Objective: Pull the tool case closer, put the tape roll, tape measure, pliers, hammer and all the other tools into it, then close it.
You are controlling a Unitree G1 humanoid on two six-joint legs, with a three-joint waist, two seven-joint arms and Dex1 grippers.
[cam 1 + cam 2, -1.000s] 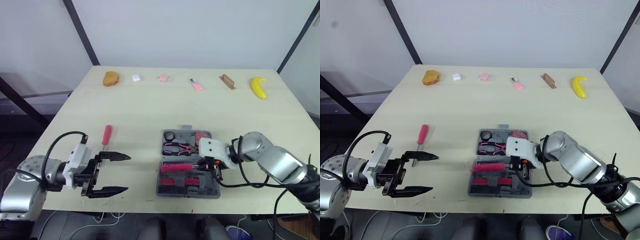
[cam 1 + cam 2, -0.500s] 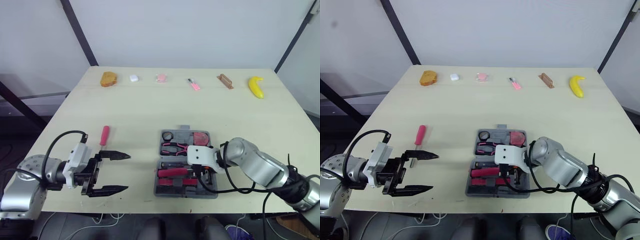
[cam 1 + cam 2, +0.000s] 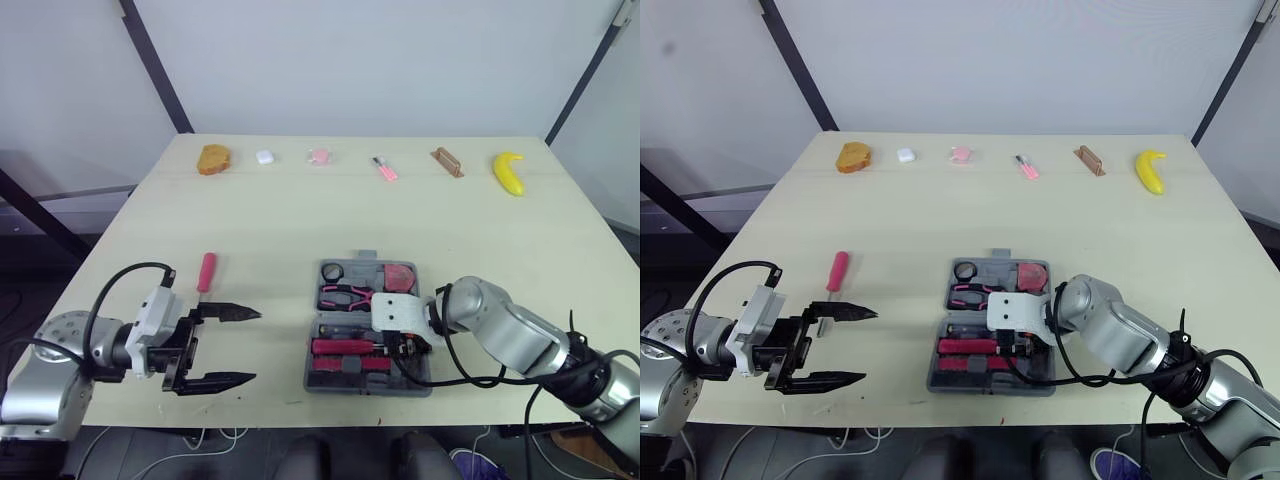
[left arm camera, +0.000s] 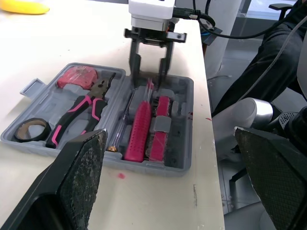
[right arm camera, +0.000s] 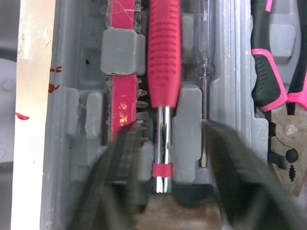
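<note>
The grey tool case lies open near the front edge. Its far half holds the tape roll, the red tape measure and the pink-handled pliers. A red-handled hammer rests in a slot of the near half, beside a clear-handled screwdriver. My right gripper hovers low over the hammer's metal shaft, open, with one finger on each side of it. A red screwdriver lies on the table left of the case. My left gripper waits open and empty near it, at the front left.
Along the table's far edge sit a bread piece, a small white object, two small pink items, a brown block and a banana. Bare tabletop lies between them and the case.
My right gripper carried the red-handled hammer leftward into the case's near half and has opened off it. The left arm has stayed still.
</note>
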